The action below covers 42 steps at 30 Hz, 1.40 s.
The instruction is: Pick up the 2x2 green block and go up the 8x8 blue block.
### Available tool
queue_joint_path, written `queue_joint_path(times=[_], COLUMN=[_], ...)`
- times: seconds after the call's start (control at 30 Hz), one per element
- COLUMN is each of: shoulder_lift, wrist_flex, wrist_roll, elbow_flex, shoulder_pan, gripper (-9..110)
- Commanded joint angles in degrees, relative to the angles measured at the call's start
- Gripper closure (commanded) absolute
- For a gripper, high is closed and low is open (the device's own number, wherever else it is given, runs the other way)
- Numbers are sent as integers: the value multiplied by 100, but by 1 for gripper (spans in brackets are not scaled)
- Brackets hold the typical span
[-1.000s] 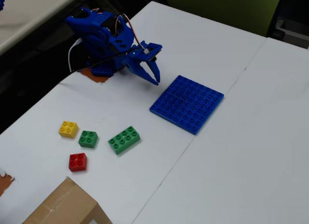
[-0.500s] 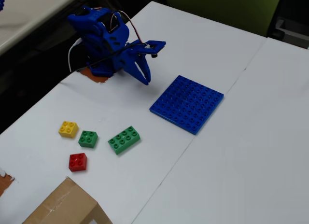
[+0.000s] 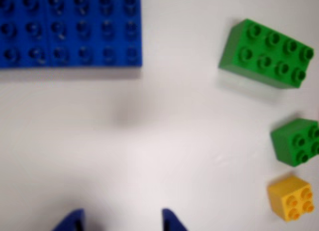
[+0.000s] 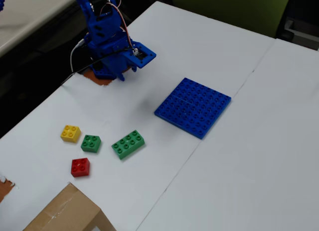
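The 2x2 green block [image 3: 297, 141] sits on the white table at the right edge of the wrist view, partly cut off. In the fixed view it [image 4: 91, 143] lies between a yellow and a longer green brick. The 8x8 blue block [image 3: 70, 29] fills the top left of the wrist view and lies flat mid-table in the fixed view [image 4: 193, 106]. My gripper [image 3: 121, 222] shows only two blue fingertips at the bottom edge, spread apart with bare table between them. It is open, empty, and well away from both blocks. The blue arm [image 4: 107, 37] stands folded at the table's far left.
A longer eight-stud green brick [image 3: 266, 53] [image 4: 128, 144], a yellow 2x2 brick [image 3: 291, 197] [image 4: 71, 133] and a red 2x2 brick [image 4: 80, 167] lie near the green block. A cardboard box [image 4: 67, 213] sits at the near edge. A table seam runs diagonally right of the baseplate.
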Motion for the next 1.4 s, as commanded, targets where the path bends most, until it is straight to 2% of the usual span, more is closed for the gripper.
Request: queue_joint_path(times=[0.0, 0.23, 0.37, 0.5, 0.87, 1.1, 1.37], shoulder_lift=[-1169, -3243, -3850, -4465, -4764, -4430, -4772], wrist_flex=[-176, -193, -738, -1380, -2531, -2900, -3006], wrist_roll=[-1169, -2338, -853, -193, -316, 958, 1477], elbow_flex=[-861, -2663, -2786, -2997, -3006, -3006, -3015], shoulder_pan=[896, 1846, 1802, 2030, 2610, 2558, 2795], gripper=[81, 80, 78, 79, 78, 82, 78])
